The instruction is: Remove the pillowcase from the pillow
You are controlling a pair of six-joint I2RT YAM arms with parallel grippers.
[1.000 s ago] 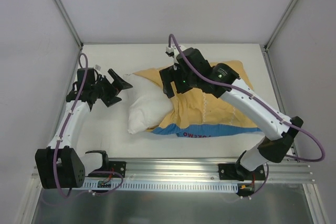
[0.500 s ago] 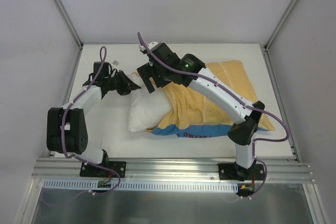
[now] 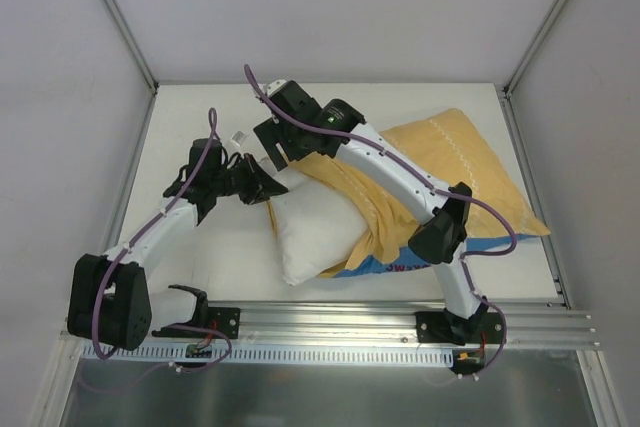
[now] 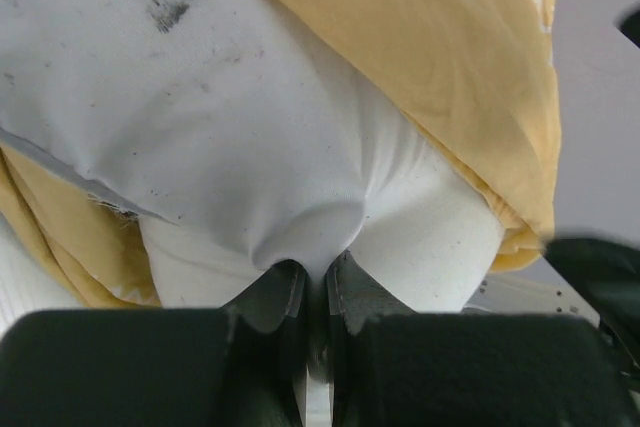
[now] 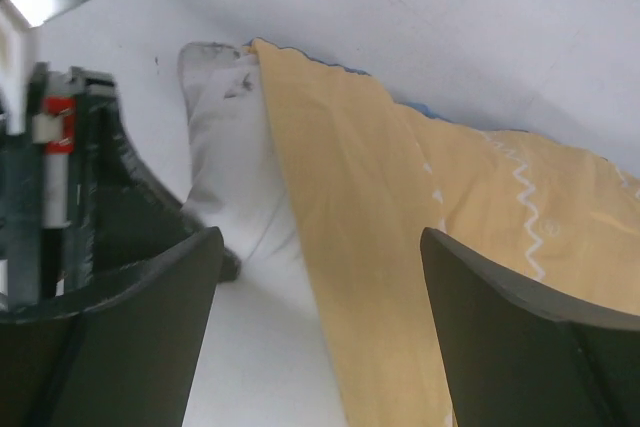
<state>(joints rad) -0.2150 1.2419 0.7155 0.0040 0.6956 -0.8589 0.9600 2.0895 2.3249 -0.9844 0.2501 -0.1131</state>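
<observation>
The white pillow sticks out of the pillowcase toward the near left; about half of it is bare. The pillowcase lies yellow face up, with a blue strip showing at its near edge. My left gripper is shut on the pillow's far-left corner; in the left wrist view its jaws pinch a fold of the white pillow, with the yellow pillowcase behind. My right gripper hangs open just over the pillowcase's open edge, holding nothing, beside the pillow.
The white table is walled by white panels left, back and right. An aluminium rail with both arm bases runs along the near edge. The two gripper heads are close together over the pillow's far-left corner.
My left gripper swung in and shut on the pillow's corner. The pillow has come further out and turned. My right arm reached left along the pillowcase.
</observation>
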